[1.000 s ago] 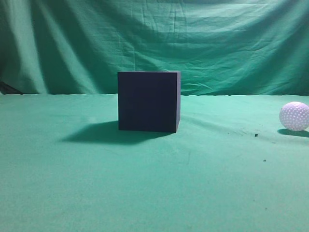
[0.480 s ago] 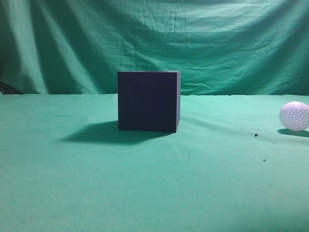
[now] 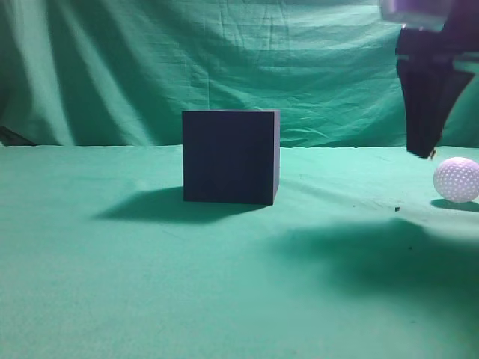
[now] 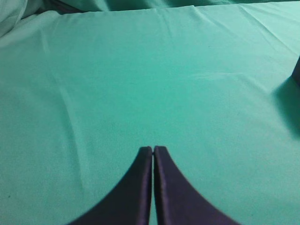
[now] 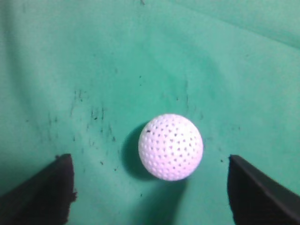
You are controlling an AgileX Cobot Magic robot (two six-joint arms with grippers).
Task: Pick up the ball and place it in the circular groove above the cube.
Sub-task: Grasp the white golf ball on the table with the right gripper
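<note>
The white dimpled ball (image 3: 456,179) lies on the green cloth at the far right of the exterior view. The dark navy cube (image 3: 230,157) stands mid-table, well to its left; its top face is not visible. My right gripper (image 3: 423,149) hangs above and slightly left of the ball, clear of it. In the right wrist view the ball (image 5: 170,146) lies between the wide-open fingers of the right gripper (image 5: 151,161). My left gripper (image 4: 153,149) is shut and empty over bare cloth, out of the exterior view.
A green cloth covers the table (image 3: 150,284) and hangs as a backdrop (image 3: 224,60). The cube's edge and shadow (image 4: 293,93) show at the right of the left wrist view. Small dark specks (image 5: 93,115) mark the cloth near the ball.
My right arm has come down into the exterior view at the top right, above the ball, casting a shadow on the cloth. The ball and cube have not moved.
</note>
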